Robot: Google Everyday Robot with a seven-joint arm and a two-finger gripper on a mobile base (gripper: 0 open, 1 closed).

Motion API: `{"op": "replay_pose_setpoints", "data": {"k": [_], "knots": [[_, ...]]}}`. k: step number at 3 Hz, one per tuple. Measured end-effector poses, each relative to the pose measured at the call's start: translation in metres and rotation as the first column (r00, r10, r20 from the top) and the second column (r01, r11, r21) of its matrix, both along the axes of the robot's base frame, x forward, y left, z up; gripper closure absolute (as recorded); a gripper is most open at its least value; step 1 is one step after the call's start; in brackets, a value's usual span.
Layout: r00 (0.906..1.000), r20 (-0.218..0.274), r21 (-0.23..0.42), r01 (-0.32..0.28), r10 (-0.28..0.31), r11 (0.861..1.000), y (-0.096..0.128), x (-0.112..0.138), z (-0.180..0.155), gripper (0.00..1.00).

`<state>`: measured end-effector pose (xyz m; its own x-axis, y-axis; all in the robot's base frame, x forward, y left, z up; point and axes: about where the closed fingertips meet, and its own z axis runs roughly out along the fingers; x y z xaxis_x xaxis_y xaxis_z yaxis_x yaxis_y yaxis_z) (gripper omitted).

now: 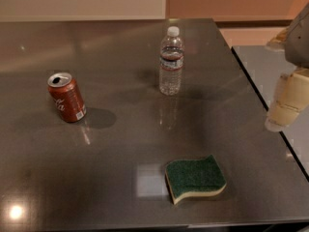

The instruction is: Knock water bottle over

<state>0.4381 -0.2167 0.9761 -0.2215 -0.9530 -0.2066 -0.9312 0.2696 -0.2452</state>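
Observation:
The water bottle [171, 62] stands upright near the middle back of the dark table [120, 144]. It is clear and ribbed, with a white cap and a dark-and-white label band. My gripper [286, 103] is at the right edge of the view, over the table's right edge. It is well to the right of the bottle and nearer the camera, not touching it. Only its cream-coloured finger part shows.
A red soda can [66, 97], opened, stands on the left of the table. A green and yellow sponge [195, 178] lies near the front edge. A second grey surface [270, 71] sits to the right across a narrow gap.

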Motion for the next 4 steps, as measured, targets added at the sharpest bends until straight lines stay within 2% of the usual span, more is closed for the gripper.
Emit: {"op": "replay_pose_setpoints", "data": {"k": [1,2,3,4], "knots": [[0.9999,0.011,0.006,0.000,0.000,1.000,0.002,0.001,0.002,0.00],[0.9993,0.035,0.044,-0.018,0.017,0.999,0.014,0.016,0.002,0.00],[0.9981,0.047,0.114,-0.045,0.039,0.992,0.032,0.042,-0.004,0.00],[0.9970,0.049,0.212,-0.069,0.060,0.975,0.055,0.071,-0.013,0.00]]}}
